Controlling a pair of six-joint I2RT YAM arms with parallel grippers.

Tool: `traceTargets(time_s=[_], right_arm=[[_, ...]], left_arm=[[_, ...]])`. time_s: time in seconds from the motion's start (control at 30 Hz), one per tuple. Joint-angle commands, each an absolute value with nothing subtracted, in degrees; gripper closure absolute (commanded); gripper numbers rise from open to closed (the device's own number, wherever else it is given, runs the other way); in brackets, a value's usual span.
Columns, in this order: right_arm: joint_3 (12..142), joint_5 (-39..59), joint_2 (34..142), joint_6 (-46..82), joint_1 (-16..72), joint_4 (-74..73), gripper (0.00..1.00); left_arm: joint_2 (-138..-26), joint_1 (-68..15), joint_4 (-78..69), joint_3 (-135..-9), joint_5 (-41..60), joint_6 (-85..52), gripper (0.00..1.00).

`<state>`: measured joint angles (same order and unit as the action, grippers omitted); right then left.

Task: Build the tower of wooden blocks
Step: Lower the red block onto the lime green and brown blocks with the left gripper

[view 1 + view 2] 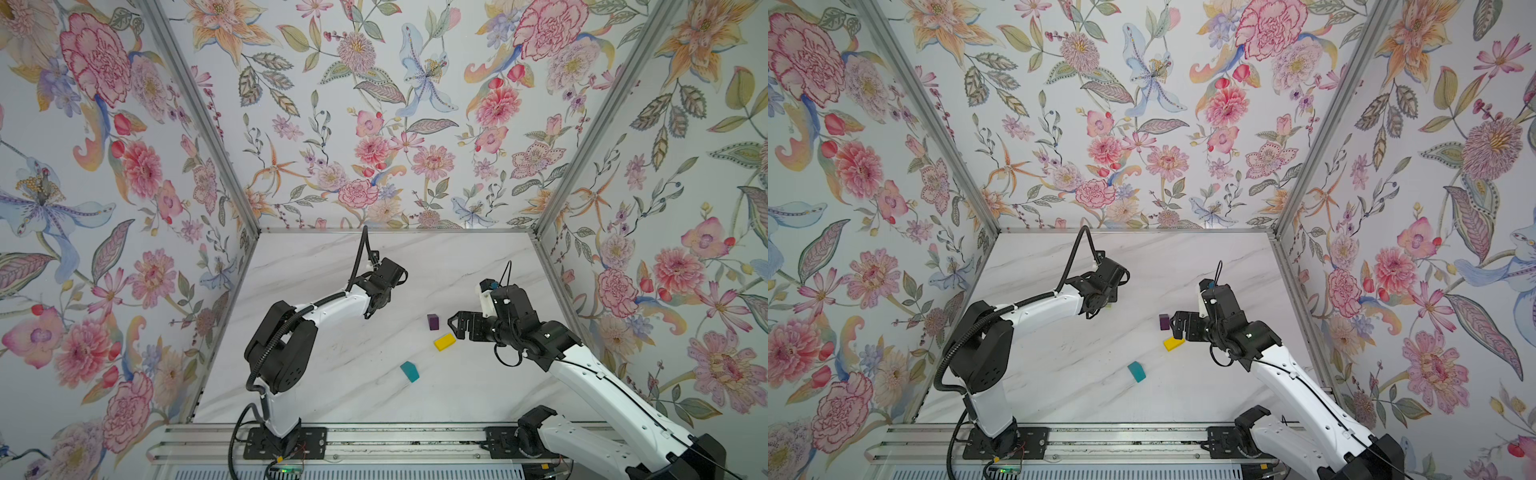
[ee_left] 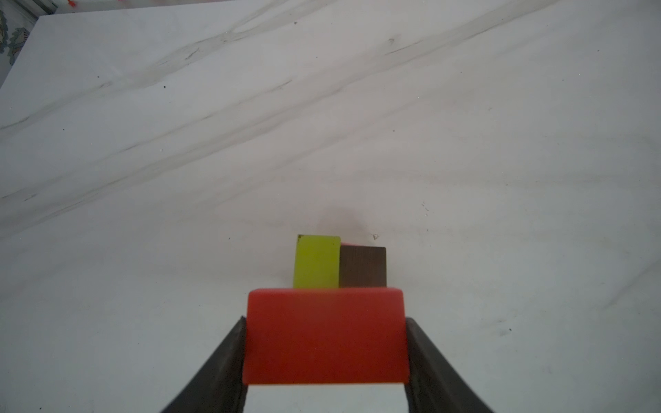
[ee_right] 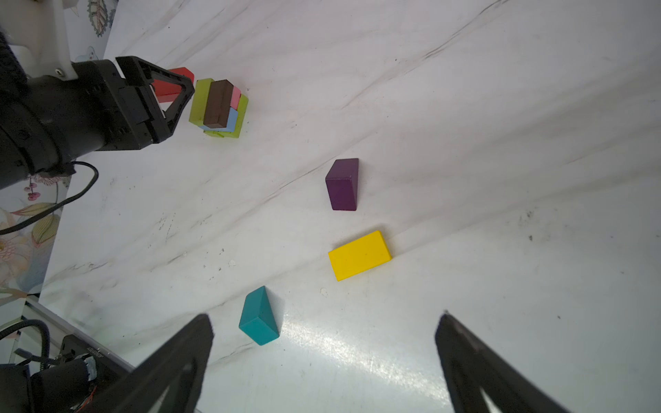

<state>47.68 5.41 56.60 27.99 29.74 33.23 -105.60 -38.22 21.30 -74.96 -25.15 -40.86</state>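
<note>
The left gripper point(image 2: 325, 318), just below centre in both top views, is clamped on a red block point(image 2: 325, 336) close by the top of the tower point(image 3: 220, 107). The tower appears three layers high: lime green, then light blue and pink, then lime green and brown. The right gripper point(image 3: 323, 314) hangs wide open and empty. A purple block point(image 3: 342, 184), yellow block point(image 3: 359, 254) and teal block point(image 3: 259, 316) lie loose at lower centre, still to stack.

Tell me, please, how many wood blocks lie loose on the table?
3: purple block beside the right gripper, yellow block in front of it, teal block nearest the rail; more may be hidden.
</note>
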Motion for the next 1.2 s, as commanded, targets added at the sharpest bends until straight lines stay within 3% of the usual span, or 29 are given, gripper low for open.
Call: traceTargets(time_s=[0.0, 1.17], right_arm=[[48.88, 3.7, 57.26, 28.96, 30.15, 32.25, 0.01], [48.78, 3.31, 61.78, 28.45, 29.98, 29.66, 0.01]], left_arm=[[-107.28, -37.03, 21.15, -77.02, -23.18, -38.72, 0.51], [-114.42, -34.28, 21.27, -81.84, -18.84, -37.86, 0.48]])
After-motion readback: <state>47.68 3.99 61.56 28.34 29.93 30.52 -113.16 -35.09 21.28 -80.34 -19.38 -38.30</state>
